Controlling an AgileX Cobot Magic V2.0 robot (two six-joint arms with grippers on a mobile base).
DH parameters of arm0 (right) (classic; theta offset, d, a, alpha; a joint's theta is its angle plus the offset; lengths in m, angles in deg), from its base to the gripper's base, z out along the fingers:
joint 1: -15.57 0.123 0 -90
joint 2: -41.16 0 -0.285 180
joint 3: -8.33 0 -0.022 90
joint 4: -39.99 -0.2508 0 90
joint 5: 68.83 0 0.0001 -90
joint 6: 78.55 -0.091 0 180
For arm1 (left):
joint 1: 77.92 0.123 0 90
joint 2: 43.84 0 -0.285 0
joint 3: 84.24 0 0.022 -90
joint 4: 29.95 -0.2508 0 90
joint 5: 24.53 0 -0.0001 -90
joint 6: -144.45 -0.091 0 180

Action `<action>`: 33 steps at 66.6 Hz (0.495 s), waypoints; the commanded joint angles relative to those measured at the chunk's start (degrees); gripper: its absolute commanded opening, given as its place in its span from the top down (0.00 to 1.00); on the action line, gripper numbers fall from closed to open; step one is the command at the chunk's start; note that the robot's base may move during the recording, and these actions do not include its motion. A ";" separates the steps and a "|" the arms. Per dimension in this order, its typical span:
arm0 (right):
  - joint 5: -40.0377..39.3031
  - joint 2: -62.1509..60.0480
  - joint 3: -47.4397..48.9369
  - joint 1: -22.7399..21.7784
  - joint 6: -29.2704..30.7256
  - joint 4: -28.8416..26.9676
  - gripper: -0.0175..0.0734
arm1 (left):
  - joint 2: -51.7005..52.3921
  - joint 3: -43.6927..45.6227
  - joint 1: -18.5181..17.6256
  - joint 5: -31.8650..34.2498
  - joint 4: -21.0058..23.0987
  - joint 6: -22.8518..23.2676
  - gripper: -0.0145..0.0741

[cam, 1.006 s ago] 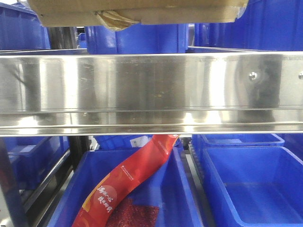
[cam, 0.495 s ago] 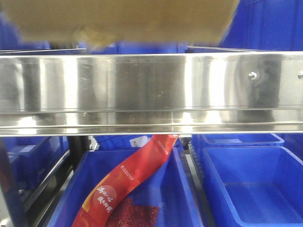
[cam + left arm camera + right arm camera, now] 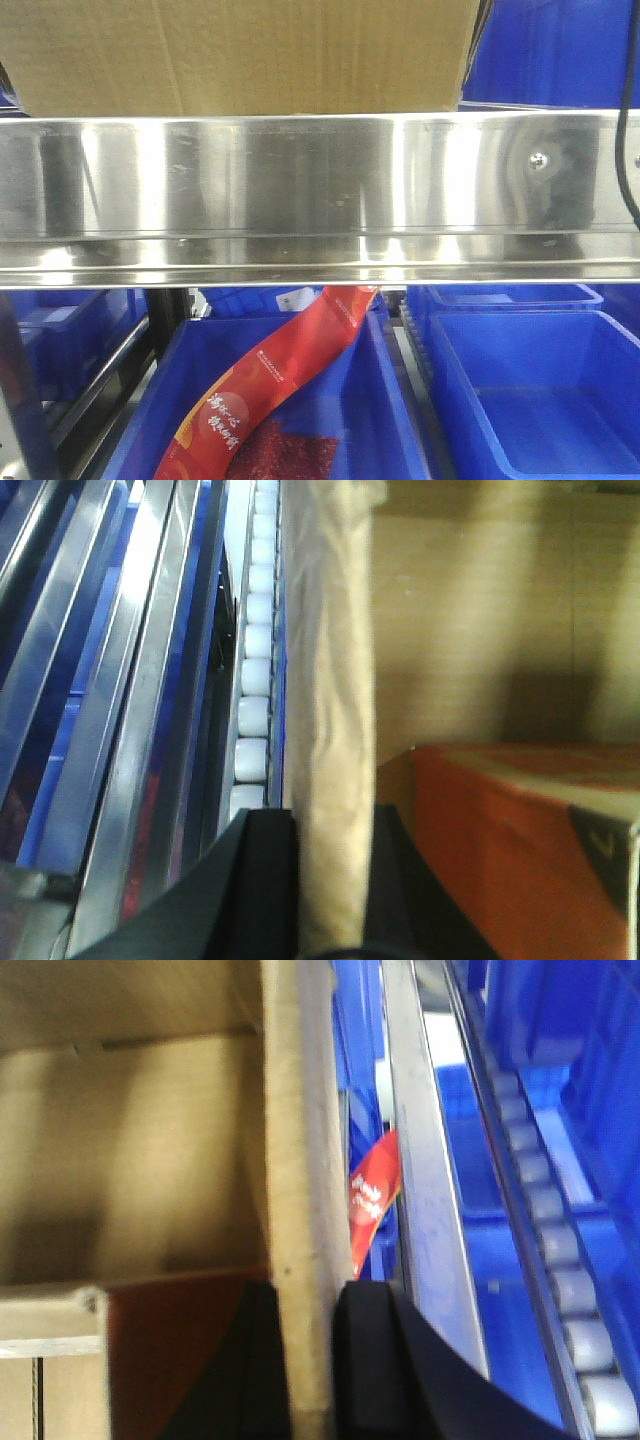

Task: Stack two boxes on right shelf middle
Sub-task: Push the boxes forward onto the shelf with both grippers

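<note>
Fingers of our left gripper (image 3: 335, 880) and right gripper (image 3: 305, 1360) are clamped on opposite walls of one box (image 3: 245, 55) held just above the shelf (image 3: 320, 190); stacking looks unfinished, the second box unseen.

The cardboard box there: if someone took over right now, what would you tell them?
Left gripper: shut on the box's left wall.
Right gripper: shut on its right wall.
The open box, held by both arms, has come down over the last second; its base is now level with the steel shelf lip. An orange-red item lies inside.
No second box is in view, so stacking can't be confirmed.
Left: seat the box, release, check the stack.
</note>
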 commanded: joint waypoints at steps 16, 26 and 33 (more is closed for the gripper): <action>-2.38 0.68 -0.16 0.04 -0.90 0.97 0.47 | -0.29 0.21 -0.29 4.08 4.61 0.08 0.53; -2.88 0.48 -0.16 0.04 -0.90 2.07 0.30 | -0.29 0.21 -0.29 4.08 4.50 0.08 0.37; -2.88 -0.42 -0.02 0.04 -0.90 3.43 0.27 | -0.29 0.21 -0.29 4.08 4.39 0.08 0.33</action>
